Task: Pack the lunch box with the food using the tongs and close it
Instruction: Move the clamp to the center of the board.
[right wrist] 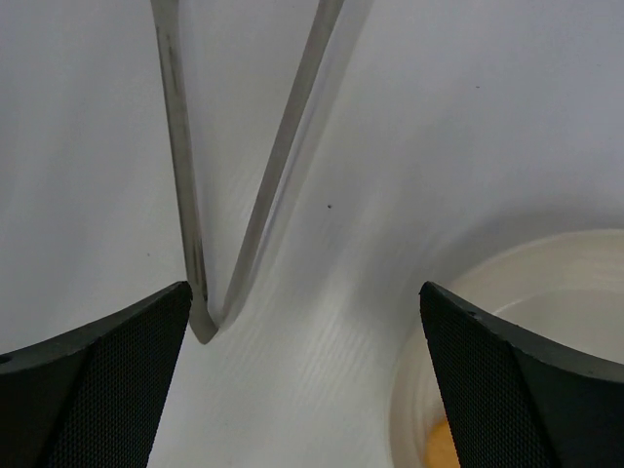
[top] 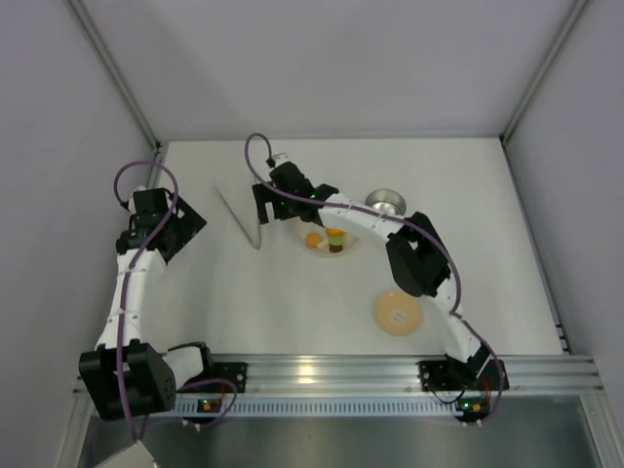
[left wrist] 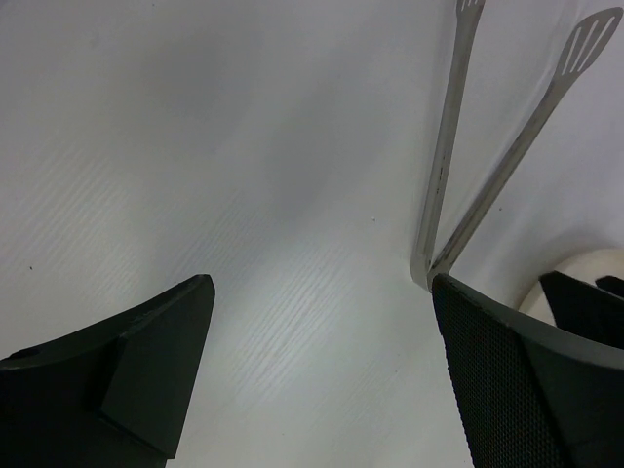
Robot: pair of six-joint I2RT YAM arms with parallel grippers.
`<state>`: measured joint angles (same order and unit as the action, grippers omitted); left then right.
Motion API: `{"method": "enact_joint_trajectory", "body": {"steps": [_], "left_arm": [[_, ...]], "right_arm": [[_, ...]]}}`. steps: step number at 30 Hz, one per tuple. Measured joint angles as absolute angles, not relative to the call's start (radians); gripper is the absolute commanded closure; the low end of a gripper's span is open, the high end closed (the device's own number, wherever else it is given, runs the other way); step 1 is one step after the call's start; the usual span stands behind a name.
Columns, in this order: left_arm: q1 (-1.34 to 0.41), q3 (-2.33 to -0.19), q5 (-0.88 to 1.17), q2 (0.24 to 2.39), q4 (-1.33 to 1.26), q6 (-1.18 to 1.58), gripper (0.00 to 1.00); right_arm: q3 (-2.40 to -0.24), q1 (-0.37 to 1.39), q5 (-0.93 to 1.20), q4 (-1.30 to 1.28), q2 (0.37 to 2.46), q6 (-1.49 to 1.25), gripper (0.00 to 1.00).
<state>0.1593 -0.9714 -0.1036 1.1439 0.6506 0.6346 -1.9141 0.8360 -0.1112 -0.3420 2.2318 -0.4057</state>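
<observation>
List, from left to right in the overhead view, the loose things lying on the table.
Tongs → plate carrying the food → lunch box. The lid is left out, since it lines up with the lunch box.

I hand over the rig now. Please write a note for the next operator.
Left gripper: open, empty, near the tongs.
Right gripper: open, empty, at the tongs' hinge end, not gripping.
Food sits on the plate; tongs lie left of it. Lunch box stands open right of the plate, looks empty; lid lies apart, nearer the arms.
Done: nothing packed. To do: grasp tongs, move food, close lid.
</observation>
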Motion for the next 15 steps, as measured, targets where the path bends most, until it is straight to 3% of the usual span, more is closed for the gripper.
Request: {"method": "enact_joint_trajectory", "body": {"steps": [6, 15], "left_arm": [[0.16, -0.97, -0.093, 1.141, 0.65, 0.64, 0.02], [0.161, -0.955, -0.093, 1.127, 0.65, 0.651, 0.02]], "right_arm": [[-2.072, 0.912, -0.157, -0.324, 2.39, -0.386, 0.01], [-2.15, 0.971, -0.223, -0.275, 2.465, -0.388, 0.01]]}}
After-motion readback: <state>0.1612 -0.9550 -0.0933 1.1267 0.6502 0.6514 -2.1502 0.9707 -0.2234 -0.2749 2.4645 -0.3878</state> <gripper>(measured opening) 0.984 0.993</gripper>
